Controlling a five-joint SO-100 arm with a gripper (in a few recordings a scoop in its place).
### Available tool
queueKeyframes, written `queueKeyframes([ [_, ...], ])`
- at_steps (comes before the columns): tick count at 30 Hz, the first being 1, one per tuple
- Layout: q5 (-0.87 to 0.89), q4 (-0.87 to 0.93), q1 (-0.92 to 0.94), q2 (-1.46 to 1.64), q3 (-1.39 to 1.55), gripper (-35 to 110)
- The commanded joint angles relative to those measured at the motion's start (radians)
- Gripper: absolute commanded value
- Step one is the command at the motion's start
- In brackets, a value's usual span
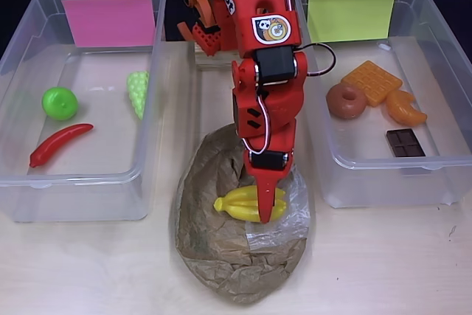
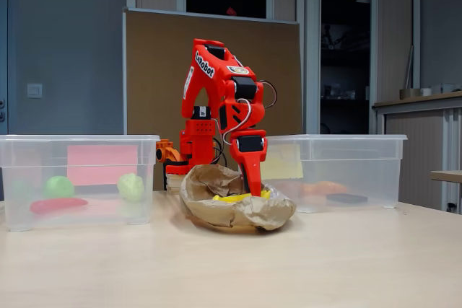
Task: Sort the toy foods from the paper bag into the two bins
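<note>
End effector (image 1: 266, 208) down on bananas (image 1: 240, 204)

Top-down overhead; low frontal fixed view

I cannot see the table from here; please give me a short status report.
Gripper down in paper bag, at yellow bananas; grasp unclear. Chili, apple, grapes in pink-label bin. No obstruction seen.
</note>
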Motion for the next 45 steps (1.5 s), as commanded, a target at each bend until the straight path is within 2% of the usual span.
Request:
queueKeyframes([
  [1,-0.005,0.006,0.005,0.009,-0.049,15],
  [8,-0.018,0.155,-0.012,0.026,-0.184,8],
  [17,-0.083,0.463,-0.037,0.049,-0.534,8],
  [24,-0.043,0.635,-0.041,0.103,-0.692,8],
  [30,0.046,0.704,0.035,0.305,-0.581,9],
  [37,0.101,0.67,0.164,0.64,-0.264,8],
  [45,0.094,0.641,0.336,0.861,-0.081,9],
])
